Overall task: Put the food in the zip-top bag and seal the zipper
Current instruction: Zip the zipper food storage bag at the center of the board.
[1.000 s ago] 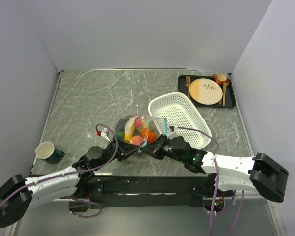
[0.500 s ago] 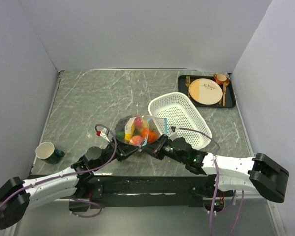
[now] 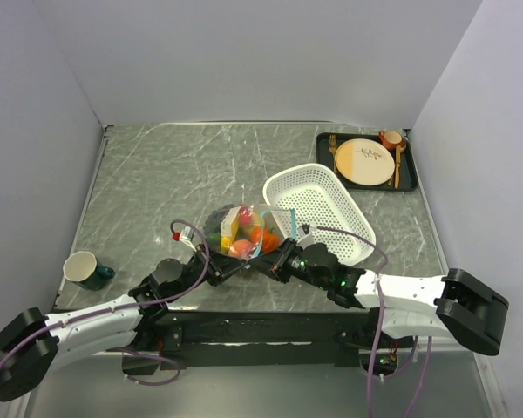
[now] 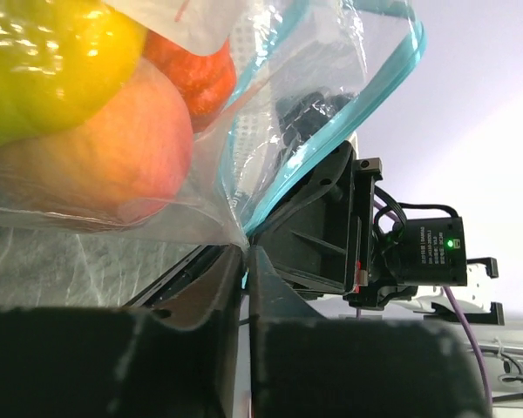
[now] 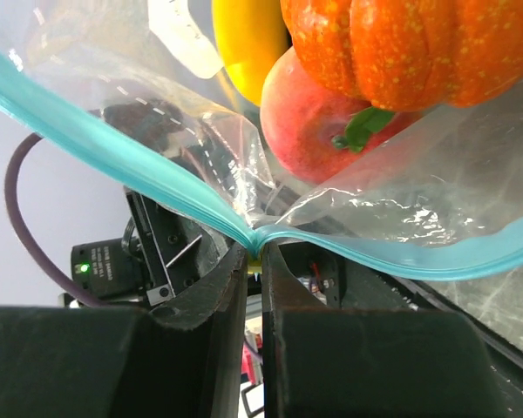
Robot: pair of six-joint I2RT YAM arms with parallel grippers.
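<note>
Between the two pairs of fingers, the bag [image 3: 270, 219] held the food [image 3: 244, 237]. The left fingers [image 4: 234, 266] were clamped on the bag's edge; the right fingers [image 5: 237, 266], directly opposite, pinched its zipper [image 5: 113, 152].

Left gripper [image 4: 244, 254] and right gripper [image 5: 254, 254] face each other closely, both with jaws pinched together.

The top view is bright and even, with soft light from above. The table [image 3: 157, 174] has a pale shine, and a faint shadow lies by the basket [image 3: 318, 209]. In the left wrist view the back is washed out white, the food [image 4: 96, 148] looks a little fuzzy, and the left gripper [image 4: 245, 261] is dark. In the right wrist view white glints sit on the zip-top bag [image 5: 392, 209], and the right gripper [image 5: 254, 261] is in black shade.
</note>
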